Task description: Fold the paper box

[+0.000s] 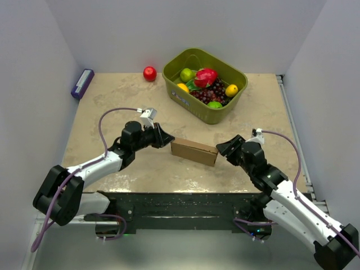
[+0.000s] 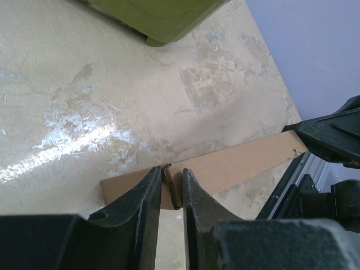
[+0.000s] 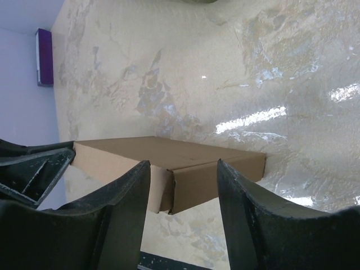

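The paper box (image 1: 194, 151) is held up over the lower centre of the desk (image 1: 107, 107), just below the green basket (image 1: 209, 116). The left tool (image 1: 167, 139) is nearly closed, pinching a thin edge at the box's left end. The right tool (image 1: 223, 147) is standing half open, its fingers straddling the box's right end.

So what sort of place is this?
Probably a lab test cell: plain walls enclose the table, left arm and right arm bolt to its near edge, and the paper box and fruit basket look like props.
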Robot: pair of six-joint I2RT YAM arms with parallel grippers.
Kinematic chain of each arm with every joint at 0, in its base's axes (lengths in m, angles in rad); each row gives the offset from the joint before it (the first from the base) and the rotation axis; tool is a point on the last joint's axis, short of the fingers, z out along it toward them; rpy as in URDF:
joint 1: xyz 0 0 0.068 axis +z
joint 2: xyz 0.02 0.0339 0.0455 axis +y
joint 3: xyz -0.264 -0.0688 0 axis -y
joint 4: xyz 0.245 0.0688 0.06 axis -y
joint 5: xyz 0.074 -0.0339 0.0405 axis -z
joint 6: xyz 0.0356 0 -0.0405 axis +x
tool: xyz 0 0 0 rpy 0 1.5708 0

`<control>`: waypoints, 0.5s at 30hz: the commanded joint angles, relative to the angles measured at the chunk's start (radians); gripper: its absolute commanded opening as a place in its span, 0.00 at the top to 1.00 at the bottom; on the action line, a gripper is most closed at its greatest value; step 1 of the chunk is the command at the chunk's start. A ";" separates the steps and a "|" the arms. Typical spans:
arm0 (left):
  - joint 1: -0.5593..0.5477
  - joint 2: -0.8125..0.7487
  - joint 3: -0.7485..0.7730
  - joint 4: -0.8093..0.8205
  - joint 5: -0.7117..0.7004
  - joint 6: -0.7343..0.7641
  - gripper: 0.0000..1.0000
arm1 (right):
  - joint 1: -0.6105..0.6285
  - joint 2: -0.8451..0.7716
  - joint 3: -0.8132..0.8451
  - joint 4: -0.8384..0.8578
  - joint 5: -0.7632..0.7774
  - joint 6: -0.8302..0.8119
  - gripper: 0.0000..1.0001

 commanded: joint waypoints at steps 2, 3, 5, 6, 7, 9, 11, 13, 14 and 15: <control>-0.004 0.034 -0.026 -0.218 -0.052 0.082 0.79 | 0.003 -0.017 0.049 -0.017 -0.015 0.005 0.46; -0.004 0.033 -0.028 -0.218 -0.052 0.082 0.79 | 0.003 -0.022 0.044 -0.008 -0.029 0.008 0.46; -0.004 0.033 -0.026 -0.219 -0.052 0.082 0.80 | 0.003 -0.025 0.041 0.000 -0.043 0.006 0.47; -0.004 0.033 -0.026 -0.219 -0.052 0.082 0.80 | 0.003 -0.025 0.038 0.000 -0.054 0.008 0.48; -0.005 0.033 -0.025 -0.219 -0.052 0.082 0.80 | 0.004 -0.024 0.038 -0.002 -0.058 0.011 0.49; -0.005 0.033 -0.023 -0.219 -0.052 0.082 0.80 | 0.008 -0.027 0.032 -0.005 -0.071 0.012 0.51; -0.007 0.033 -0.020 -0.221 -0.052 0.082 0.80 | 0.011 -0.039 0.027 -0.010 -0.080 0.017 0.53; -0.008 0.033 -0.018 -0.222 -0.055 0.085 0.80 | 0.012 -0.057 0.021 -0.028 -0.078 0.023 0.56; -0.007 0.031 -0.018 -0.224 -0.055 0.083 0.80 | 0.012 -0.066 0.018 -0.033 -0.078 0.025 0.56; -0.007 0.033 -0.017 -0.224 -0.056 0.083 0.80 | 0.014 -0.073 0.016 -0.039 -0.080 0.028 0.57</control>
